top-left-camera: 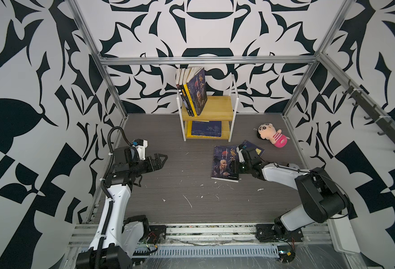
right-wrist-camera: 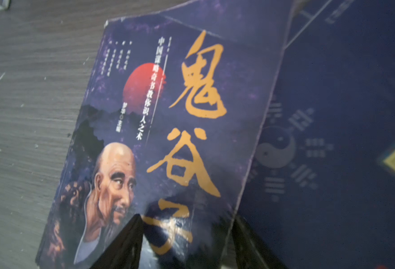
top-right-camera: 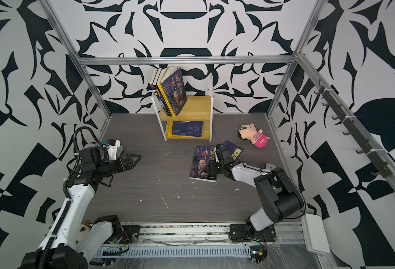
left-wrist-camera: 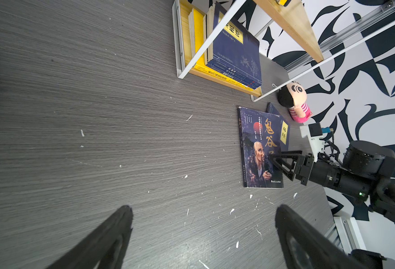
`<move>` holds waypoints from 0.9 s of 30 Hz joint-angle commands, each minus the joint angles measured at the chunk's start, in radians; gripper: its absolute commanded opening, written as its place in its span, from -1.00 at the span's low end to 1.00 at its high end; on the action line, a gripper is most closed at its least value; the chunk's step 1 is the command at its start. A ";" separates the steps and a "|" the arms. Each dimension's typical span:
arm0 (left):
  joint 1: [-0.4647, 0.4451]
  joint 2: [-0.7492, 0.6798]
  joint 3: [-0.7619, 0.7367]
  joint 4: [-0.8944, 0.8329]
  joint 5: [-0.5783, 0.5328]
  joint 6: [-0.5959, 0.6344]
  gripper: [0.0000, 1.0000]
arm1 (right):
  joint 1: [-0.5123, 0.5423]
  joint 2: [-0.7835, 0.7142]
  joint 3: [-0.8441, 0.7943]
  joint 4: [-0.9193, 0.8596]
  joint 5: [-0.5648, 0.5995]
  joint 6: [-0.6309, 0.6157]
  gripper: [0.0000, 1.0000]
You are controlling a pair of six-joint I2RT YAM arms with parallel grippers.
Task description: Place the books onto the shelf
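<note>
Books are mostly home: a leaning row (top-left-camera: 195, 93) stands on the upper board of the shelf (top-left-camera: 217, 104), and a flat stack (top-left-camera: 206, 129) lies on its lower board. 2 more lie on the tabletop (top-left-camera: 168, 186) just in front of the shelf, off its right post. They are a portrait book (top-left-camera: 223, 163), face up, and a navy book (top-left-camera: 258, 150) partly tucked under the portrait book's long edge.

The right claw (left-wrist-camera: 273, 158) sits low at that overlapping edge. Its jaws are partly apart, 1 finger over the cover and 1 past the edge, and I see no grip yet. I'd slide the outer finger under the portrait book alone, where the navy book props it up. It should bite deep at mid-edge so the thin paperback doesn't sag or fan, then lift clear before heading for the bare right half of the shelf's upper board.

The left claw (left-wrist-camera: 203, 209) gapes wide and empty, well left of the shelf's front.

The right arm hides most of the navy book from above. The close view blurs at the fingertips, so I can't tell whether either touches paper. I can't count the row reliably either.
</note>
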 commanded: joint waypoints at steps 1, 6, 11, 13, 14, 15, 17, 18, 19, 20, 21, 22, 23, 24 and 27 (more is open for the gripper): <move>0.002 -0.008 -0.013 0.010 0.017 -0.006 0.99 | 0.029 -0.009 0.019 -0.005 -0.008 0.011 0.21; 0.003 -0.008 -0.013 0.003 0.016 0.001 0.99 | 0.109 0.025 0.044 -0.007 -0.010 0.015 0.18; -0.003 0.003 -0.011 0.011 0.031 -0.016 0.99 | 0.189 0.076 0.067 0.030 0.003 0.031 0.15; -0.014 0.014 -0.005 0.003 0.026 -0.011 0.99 | 0.224 0.116 0.100 0.033 0.008 0.035 0.14; -0.023 0.024 0.002 -0.003 0.019 -0.005 0.99 | 0.242 0.142 0.120 0.031 0.001 0.033 0.15; -0.038 0.036 0.014 -0.010 0.008 0.006 0.99 | 0.260 0.167 0.146 0.031 0.001 0.030 0.14; -0.072 0.067 0.039 -0.014 -0.001 0.011 0.99 | 0.290 0.212 0.185 0.036 0.014 0.036 0.15; -0.087 0.094 0.056 -0.017 -0.005 0.008 0.99 | 0.300 0.235 0.205 0.044 0.017 0.048 0.15; -0.097 0.119 0.073 -0.021 -0.004 -0.005 0.99 | 0.311 0.254 0.217 0.058 0.018 0.057 0.13; -0.108 0.155 0.093 -0.021 0.005 -0.023 0.99 | 0.323 0.277 0.235 0.072 0.012 0.060 0.13; -0.117 0.199 0.113 -0.005 0.014 -0.041 0.99 | 0.337 0.301 0.258 0.079 0.010 0.059 0.13; -0.128 0.237 0.130 0.001 0.013 -0.046 0.99 | 0.348 0.321 0.281 0.075 0.012 0.058 0.12; -0.146 0.283 0.149 0.008 0.003 -0.048 1.00 | 0.361 0.343 0.308 0.070 0.013 0.057 0.12; -0.159 0.329 0.164 0.013 0.003 -0.048 1.00 | 0.372 0.361 0.329 0.069 0.013 0.057 0.12; -0.170 0.470 0.188 0.023 0.000 -0.063 0.99 | 0.386 0.389 0.360 0.072 0.023 0.079 0.13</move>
